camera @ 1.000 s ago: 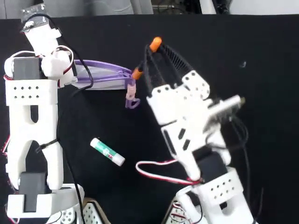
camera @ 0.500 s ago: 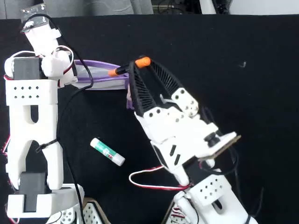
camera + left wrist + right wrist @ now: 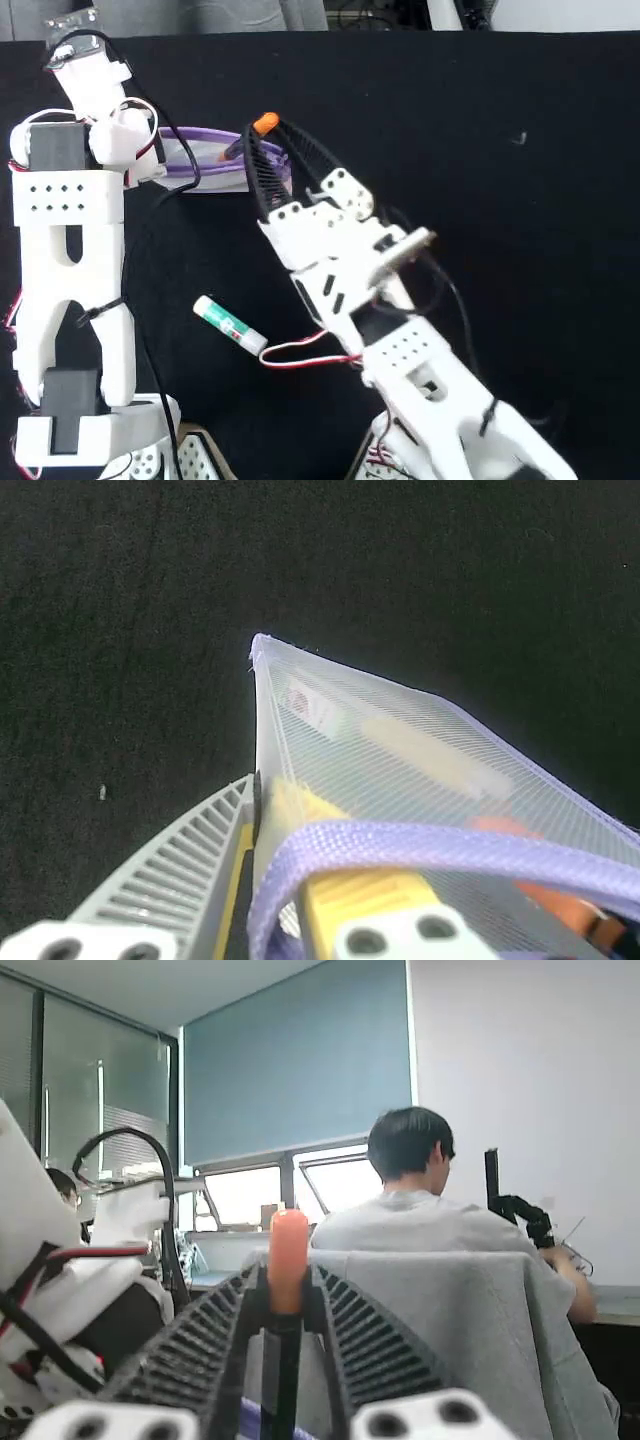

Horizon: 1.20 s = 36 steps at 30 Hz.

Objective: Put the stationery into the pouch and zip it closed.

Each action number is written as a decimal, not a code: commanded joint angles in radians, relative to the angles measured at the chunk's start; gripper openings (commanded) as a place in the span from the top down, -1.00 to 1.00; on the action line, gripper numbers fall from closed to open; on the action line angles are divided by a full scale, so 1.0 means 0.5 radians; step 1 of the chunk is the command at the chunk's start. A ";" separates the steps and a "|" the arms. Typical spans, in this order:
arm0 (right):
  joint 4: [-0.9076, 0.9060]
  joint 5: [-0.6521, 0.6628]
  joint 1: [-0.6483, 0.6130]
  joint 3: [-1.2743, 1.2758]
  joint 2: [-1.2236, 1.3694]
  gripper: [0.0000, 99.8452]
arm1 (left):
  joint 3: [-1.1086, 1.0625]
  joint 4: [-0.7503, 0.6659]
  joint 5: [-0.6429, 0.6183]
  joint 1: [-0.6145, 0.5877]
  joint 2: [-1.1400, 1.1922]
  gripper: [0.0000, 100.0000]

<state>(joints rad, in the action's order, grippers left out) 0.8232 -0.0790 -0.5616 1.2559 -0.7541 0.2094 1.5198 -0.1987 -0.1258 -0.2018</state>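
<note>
Clamping a black orange-capped pen [image 3: 264, 124], right gripper [image 3: 262, 145] sits at the mouth of the white mesh purple-trimmed pouch [image 3: 215, 165]. Left gripper [image 3: 258, 798] is pinched tight on the pouch edge above the black table [image 3: 500, 120]. White-green glue stick [image 3: 230, 325] lies apart, nearer the arm bases.

purple-trimmed white mesh pouch [image 3: 210, 160], orange-capped black pen [image 3: 263, 124], green-and-white glue stick [image 3: 230, 325], black table [image 3: 500, 120]

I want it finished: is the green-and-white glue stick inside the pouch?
No, the glue stick lies on the table, apart from the pouch.
</note>
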 commanded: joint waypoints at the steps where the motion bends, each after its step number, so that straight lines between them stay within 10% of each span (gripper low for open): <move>1: 0.089 -0.012 -0.037 -0.069 0.204 0.97 | 0.020 -0.006 -0.015 0.044 0.003 0.94; 8: 0.089 -0.015 -0.147 -0.063 0.293 0.40 | 0.020 -0.006 -0.012 0.035 0.003 0.94; 20: 0.043 0.509 0.000 0.140 -0.103 0.49 | 0.250 0.012 -0.025 -0.180 -0.018 0.94; 29: -1.224 0.516 0.169 0.002 -1.082 0.49 | 0.922 0.433 -0.255 -0.336 0.000 0.94; 36: -1.381 0.525 0.126 -0.020 -1.174 0.49 | 1.155 0.485 -0.414 -0.265 -0.074 0.94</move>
<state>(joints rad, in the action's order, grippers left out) 0.1527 0.1726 -0.4956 1.3050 -1.3280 0.6191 1.7269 -0.3307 -0.2240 -0.1926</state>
